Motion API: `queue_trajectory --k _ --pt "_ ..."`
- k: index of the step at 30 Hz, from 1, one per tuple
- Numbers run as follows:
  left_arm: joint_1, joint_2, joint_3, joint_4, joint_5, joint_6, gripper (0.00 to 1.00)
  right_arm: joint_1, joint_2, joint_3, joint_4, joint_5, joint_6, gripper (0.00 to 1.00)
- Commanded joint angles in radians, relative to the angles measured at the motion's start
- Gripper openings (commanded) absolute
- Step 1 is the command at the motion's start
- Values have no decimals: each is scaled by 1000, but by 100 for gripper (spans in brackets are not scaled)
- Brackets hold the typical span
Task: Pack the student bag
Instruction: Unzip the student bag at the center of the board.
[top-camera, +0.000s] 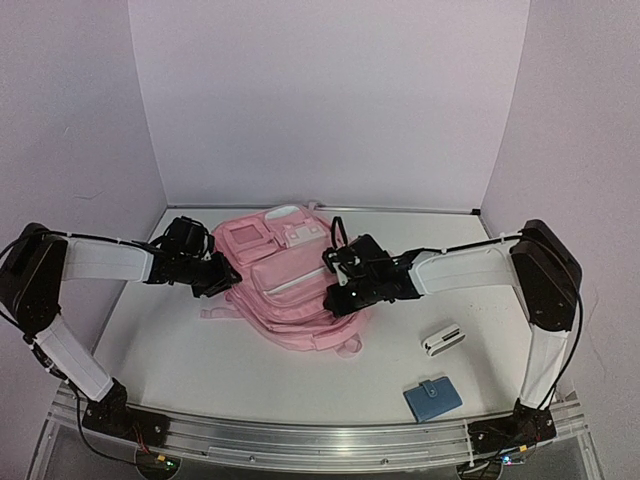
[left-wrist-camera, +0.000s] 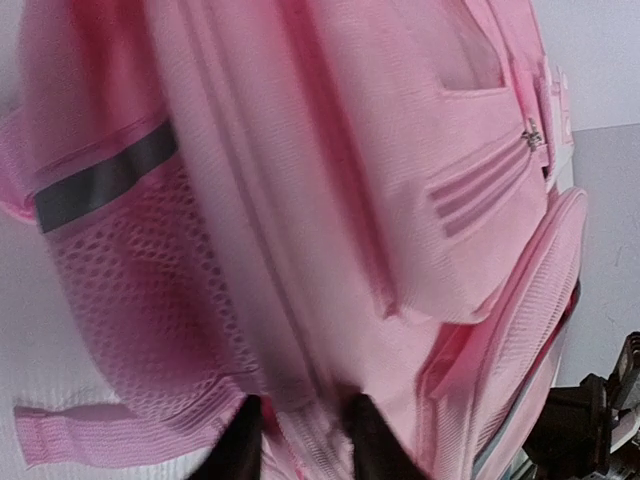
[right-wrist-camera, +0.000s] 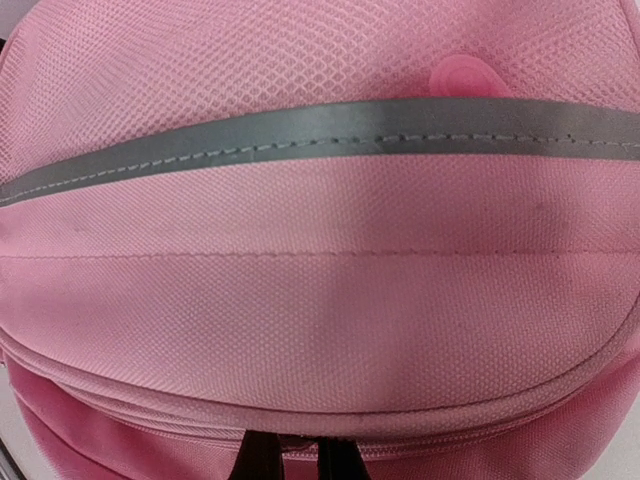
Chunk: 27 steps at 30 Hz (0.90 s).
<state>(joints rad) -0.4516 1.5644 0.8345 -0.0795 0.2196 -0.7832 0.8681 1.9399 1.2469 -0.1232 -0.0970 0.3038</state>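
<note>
Top external view: the student bag (top-camera: 285, 300) lies on the table (top-camera: 200, 360) between both arms. The right gripper (right-wrist-camera: 298, 458) is closed at its zip seam; the left gripper (left-wrist-camera: 305, 445) straddles fabric, grip unclear. Risk: a loose pinch lets fabric slip, dragging the bag.

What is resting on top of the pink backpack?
The right hand sits over the pink backpack's zipped edge. The left hand is at its side. Fabric beneath the right hand is visible in the right wrist view.
</note>
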Motion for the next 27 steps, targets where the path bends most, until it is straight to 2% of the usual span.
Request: queue_trajectory --k 1,2,8,15,21,27 --pt "1 47 54 121 67 -7 4 6 -32 28 -129 -42 -3 0" --pt "1 52 52 137 75 -19 0 16 -34 37 -143 -47 -1 0" --pt "-1 42 16 191 54 -99 0 127 17 156 -246 -6 49 0" --pt "-16 -12 -8 195 -11 -138 0 214 120 299 -297 -12 222 0" --pt "-39 -68 -41 196 -75 -154 0 260 176 408 -294 -13 302 0" --pt "-72 -116 -77 174 -128 -164 0 268 226 501 -204 -43 389 0"
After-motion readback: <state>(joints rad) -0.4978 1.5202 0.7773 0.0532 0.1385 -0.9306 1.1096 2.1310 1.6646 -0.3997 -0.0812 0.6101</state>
